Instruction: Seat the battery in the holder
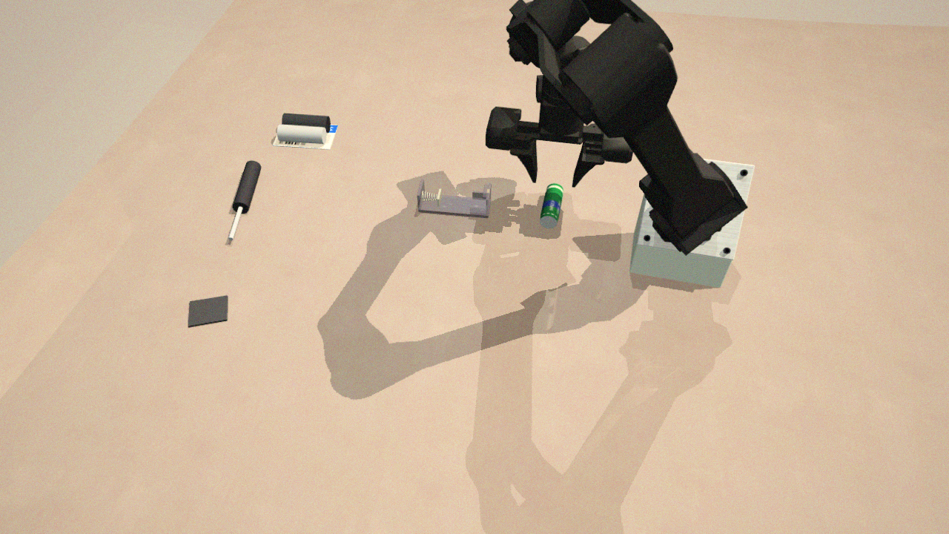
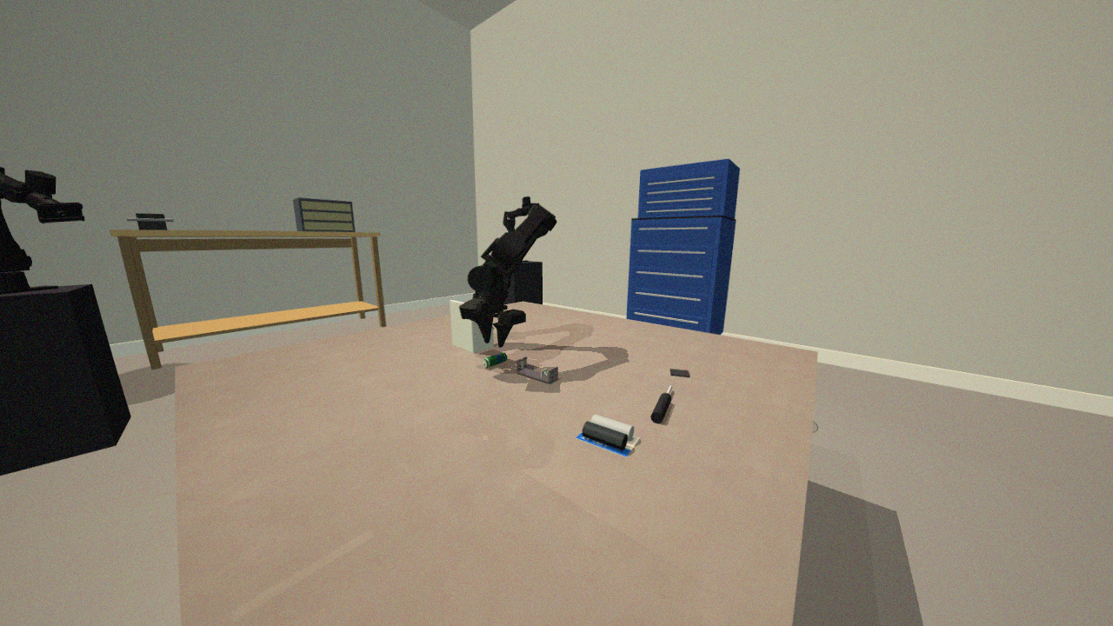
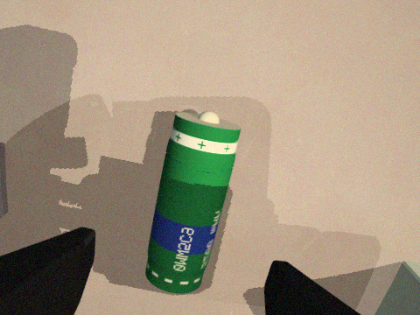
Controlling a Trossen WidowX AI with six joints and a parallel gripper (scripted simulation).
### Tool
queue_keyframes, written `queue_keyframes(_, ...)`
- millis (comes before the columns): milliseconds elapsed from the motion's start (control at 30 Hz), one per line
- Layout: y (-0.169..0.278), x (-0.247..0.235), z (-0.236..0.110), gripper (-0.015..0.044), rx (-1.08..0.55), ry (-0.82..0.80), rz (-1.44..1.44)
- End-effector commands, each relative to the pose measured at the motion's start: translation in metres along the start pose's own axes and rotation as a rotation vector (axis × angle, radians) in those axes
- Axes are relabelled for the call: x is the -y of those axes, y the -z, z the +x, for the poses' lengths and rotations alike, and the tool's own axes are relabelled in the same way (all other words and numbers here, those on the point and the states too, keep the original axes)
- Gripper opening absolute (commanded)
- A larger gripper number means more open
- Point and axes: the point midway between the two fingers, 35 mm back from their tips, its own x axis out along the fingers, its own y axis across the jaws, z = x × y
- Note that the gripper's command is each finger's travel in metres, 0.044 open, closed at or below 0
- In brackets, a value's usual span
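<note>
The green battery (image 1: 551,205) (image 2: 495,360) (image 3: 192,201) lies on its side on the table, right of the holder in the top view. In the wrist view its terminal end is at the top and its flat end at the bottom. The grey holder (image 1: 457,205) (image 2: 536,372) is empty, its spring (image 1: 431,196) at the left end and its lip at the right end in the top view; only a sliver shows at the wrist view's left edge. My gripper (image 1: 554,184) (image 2: 493,343) (image 3: 182,261) is open above the battery, one finger to each side, with nothing between the fingertips.
The pale arm base block (image 1: 682,267) (image 2: 467,327) stands right of the battery in the top view. A screwdriver (image 1: 246,187) (image 2: 661,407), a dark flat square (image 1: 208,311) (image 2: 679,372) and a pack with black and white cylinders (image 1: 302,133) (image 2: 610,431) lie left of the holder.
</note>
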Motion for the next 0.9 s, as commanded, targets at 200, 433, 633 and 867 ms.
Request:
queue_keyframes(200,0.000,0.000,0.008,0.0249,-0.005,-0.001,0.035)
queue_keyframes(433,0.000,0.000,0.020,0.0249,-0.004,-0.001,0.035)
queue_keyframes(633,0.000,0.000,0.029,0.0249,-0.004,-0.001,0.035)
queue_keyframes(867,0.001,0.000,0.040,0.0249,-0.005,-0.001,0.035)
